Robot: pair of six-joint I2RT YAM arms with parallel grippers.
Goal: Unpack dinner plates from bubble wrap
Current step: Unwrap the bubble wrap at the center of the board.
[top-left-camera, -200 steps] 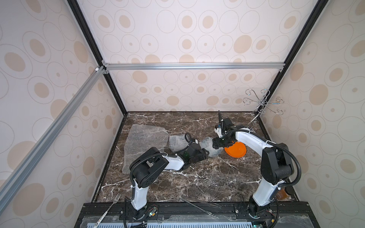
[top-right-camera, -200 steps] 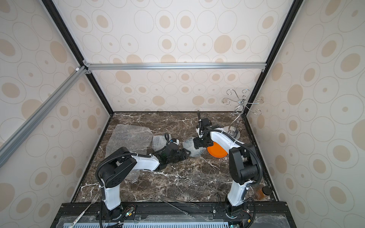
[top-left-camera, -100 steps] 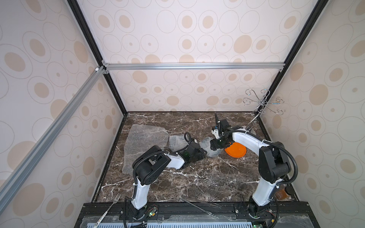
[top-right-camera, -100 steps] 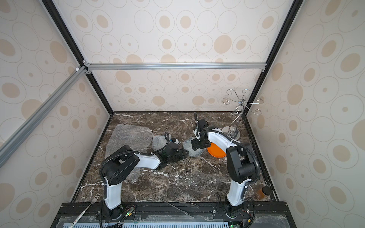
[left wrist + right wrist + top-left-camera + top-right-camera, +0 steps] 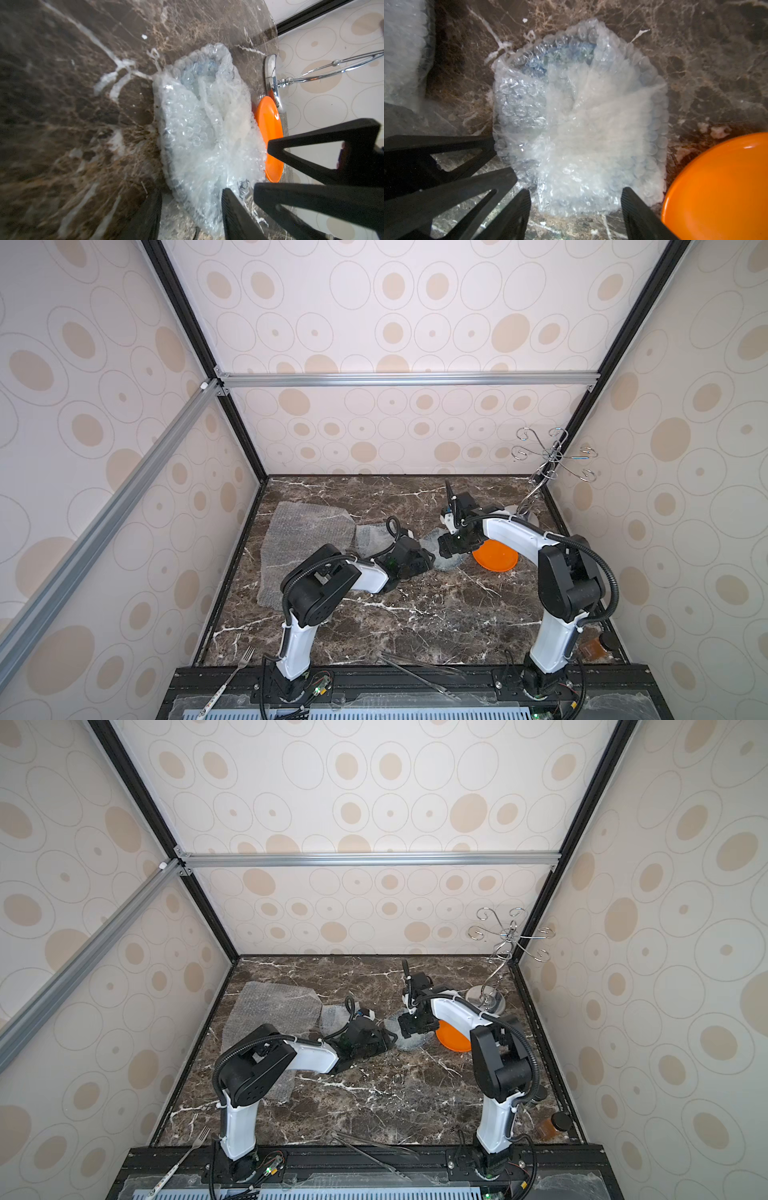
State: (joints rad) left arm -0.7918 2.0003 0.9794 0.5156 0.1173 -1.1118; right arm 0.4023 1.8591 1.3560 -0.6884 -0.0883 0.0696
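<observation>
A crumpled bundle of bubble wrap [image 5: 446,562] [image 5: 581,124] lies mid-table; what it holds is hidden, with only a bluish tint showing through. An unwrapped orange plate [image 5: 496,558] [image 5: 720,187] sits just right of it. My left gripper [image 5: 191,207] lies low at the bundle's left side. It is open, and the bundle's edge pokes between its fingers [image 5: 234,214]. My right gripper [image 5: 575,199] hangs over the bundle from the right. It is open wide, with the wrap's near edge between its fingertips and gaps on both sides.
A flat bubble wrap sheet [image 5: 303,543] and a smaller piece [image 5: 370,535] lie to the left. A wire stand [image 5: 544,464] with a shiny disc base [image 5: 270,79] stands at the back right. Fork [image 5: 232,672], tongs [image 5: 415,672] and a jar [image 5: 598,649] lie along the front.
My left gripper's jaws have narrowed somewhat at the bundle's edge. My right gripper has shifted slightly left over the bundle. The orange plate has not moved.
</observation>
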